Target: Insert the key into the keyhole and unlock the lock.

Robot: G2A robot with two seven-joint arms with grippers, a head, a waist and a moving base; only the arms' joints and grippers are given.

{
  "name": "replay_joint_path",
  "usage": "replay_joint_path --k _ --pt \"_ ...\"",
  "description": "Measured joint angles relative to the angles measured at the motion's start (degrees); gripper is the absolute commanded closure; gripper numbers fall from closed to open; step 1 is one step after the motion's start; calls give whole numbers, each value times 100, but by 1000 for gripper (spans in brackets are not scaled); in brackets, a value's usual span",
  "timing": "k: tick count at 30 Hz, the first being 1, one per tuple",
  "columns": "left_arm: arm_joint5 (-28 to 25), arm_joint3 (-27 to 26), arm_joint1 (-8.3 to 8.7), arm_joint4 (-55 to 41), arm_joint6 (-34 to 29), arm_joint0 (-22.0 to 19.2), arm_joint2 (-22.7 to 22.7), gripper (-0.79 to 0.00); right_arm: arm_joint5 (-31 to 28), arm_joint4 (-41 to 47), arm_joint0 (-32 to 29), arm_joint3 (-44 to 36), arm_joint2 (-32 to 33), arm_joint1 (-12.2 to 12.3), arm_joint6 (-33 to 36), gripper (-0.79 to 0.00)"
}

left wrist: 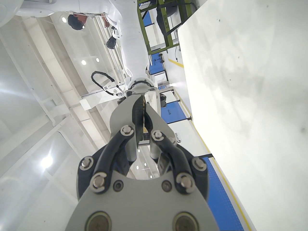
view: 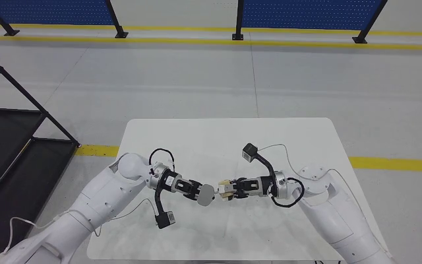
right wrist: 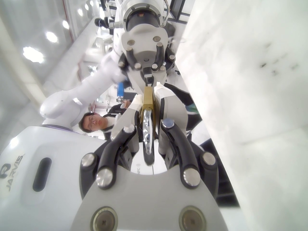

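Note:
My right gripper (right wrist: 148, 92) is shut on a brass padlock (right wrist: 147, 100), whose chrome shackle (right wrist: 148, 135) points back toward the wrist. My left gripper (left wrist: 144, 103) is shut on a dark-headed key (left wrist: 138, 116), held edge-on between the fingers. In the top view both grippers meet nose to nose above the near middle of the white table (view: 198, 138): the left gripper (view: 206, 193) on the left, the right gripper (view: 226, 190) on the right, with the padlock (view: 223, 189) at its tip. The key's tip and the keyhole are hidden between them.
A black rack (view: 26, 148) stands on the floor left of the table. Blue barriers (view: 303, 13) line the far side behind yellow floor tape. The table's far half lies bare beyond the arms.

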Motion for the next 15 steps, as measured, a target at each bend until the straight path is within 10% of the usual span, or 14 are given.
replay_joint_path --k 15 --pt "82 61 14 -74 -82 -32 44 0 -41 48 -24 -5 8 7 -108 0"
